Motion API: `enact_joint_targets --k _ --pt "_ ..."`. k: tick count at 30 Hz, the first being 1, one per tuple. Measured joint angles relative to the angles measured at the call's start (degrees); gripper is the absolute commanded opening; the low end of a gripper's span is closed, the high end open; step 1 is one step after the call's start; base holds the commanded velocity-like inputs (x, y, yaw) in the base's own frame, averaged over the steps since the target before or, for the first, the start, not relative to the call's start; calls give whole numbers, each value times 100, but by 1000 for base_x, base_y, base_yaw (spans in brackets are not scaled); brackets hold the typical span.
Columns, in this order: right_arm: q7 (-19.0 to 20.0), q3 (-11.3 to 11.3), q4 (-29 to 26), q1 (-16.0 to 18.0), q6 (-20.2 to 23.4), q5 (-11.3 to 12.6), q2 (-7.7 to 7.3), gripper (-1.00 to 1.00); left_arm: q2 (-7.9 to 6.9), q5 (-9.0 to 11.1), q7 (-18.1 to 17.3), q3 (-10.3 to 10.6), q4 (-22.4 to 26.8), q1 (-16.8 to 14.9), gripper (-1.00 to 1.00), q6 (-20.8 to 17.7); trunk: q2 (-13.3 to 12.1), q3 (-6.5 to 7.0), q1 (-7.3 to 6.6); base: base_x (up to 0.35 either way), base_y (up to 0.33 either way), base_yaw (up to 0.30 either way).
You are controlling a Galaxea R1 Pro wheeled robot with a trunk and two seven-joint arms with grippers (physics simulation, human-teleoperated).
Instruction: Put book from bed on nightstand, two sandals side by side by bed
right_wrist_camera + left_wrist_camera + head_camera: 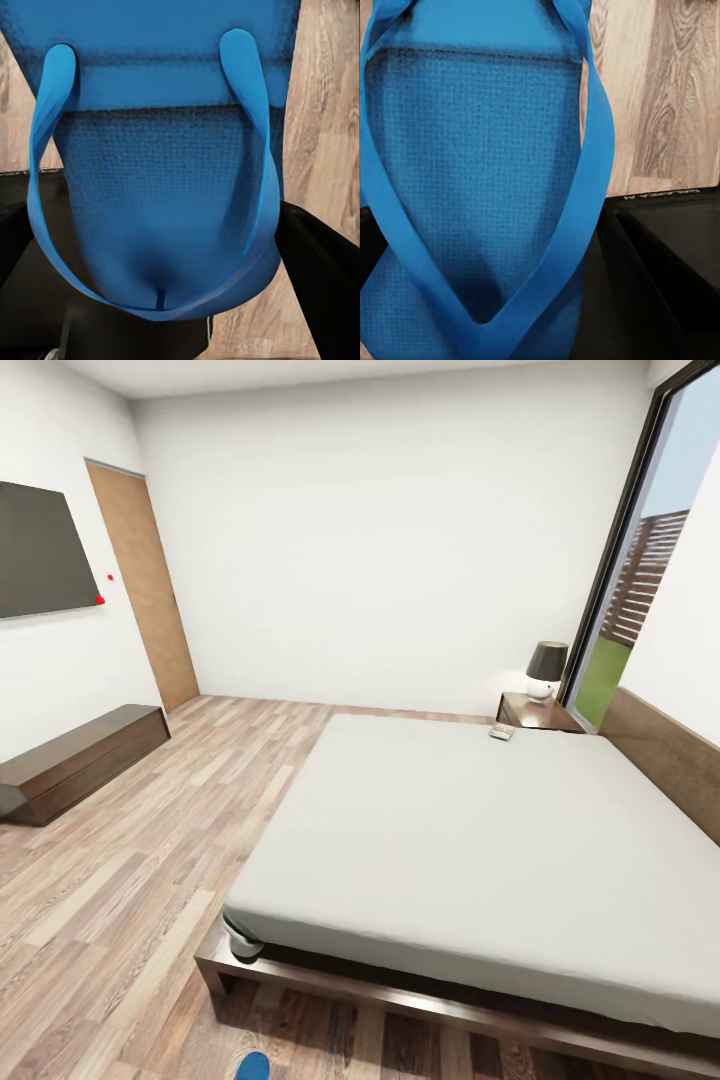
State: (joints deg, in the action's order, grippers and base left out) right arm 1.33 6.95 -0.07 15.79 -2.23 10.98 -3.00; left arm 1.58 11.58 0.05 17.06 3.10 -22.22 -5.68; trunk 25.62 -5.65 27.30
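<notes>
The bed, a pale mattress on a dark wooden base, spreads across the right of the head view. The book lies small at the mattress's far edge, close to a nightstand. One blue sandal sits close up between the black fingers of my left gripper, which is shut on it. The other sandal hangs strap-side up in my right gripper, with a black finger on each side. A blue sandal tip pokes in at the head view's lower edge.
A lamp stands on the nightstand beside a tall window. A long dark bench cabinet runs under a wall screen on the left, with a brown door beyond. Wood-plank floor lies between cabinet and bed.
</notes>
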Motion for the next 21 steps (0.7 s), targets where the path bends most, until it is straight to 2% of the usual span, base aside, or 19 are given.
enact_joint_targets --k 5,9,14,16,21 --pt "-832 -167 -39 7 15 5 382 -100 66 1 11 -3 6 -291 -100 -222 0 0 0 0 0 0" --pt "-1044 -187 -49 32 21 1 572 -100 86 -1 20 -5 4 -344 -100 -243 0 0 0 0 0 0" --pt "-1135 -189 -220 49 28 -1 676 -100 84 -8 -6 8 5 -363 -100 -243 0 0 0 0 0 0" --pt "-1147 -190 -473 54 207 -2 703 -100 77 -11 -25 82 67 -436 -100 -248 0 1 0 0 0 0" --pt "-1146 -198 -679 55 580 13 733 -100 69 -3 -34 160 143 -644 -100 -375 0 0 0 0 0 0"
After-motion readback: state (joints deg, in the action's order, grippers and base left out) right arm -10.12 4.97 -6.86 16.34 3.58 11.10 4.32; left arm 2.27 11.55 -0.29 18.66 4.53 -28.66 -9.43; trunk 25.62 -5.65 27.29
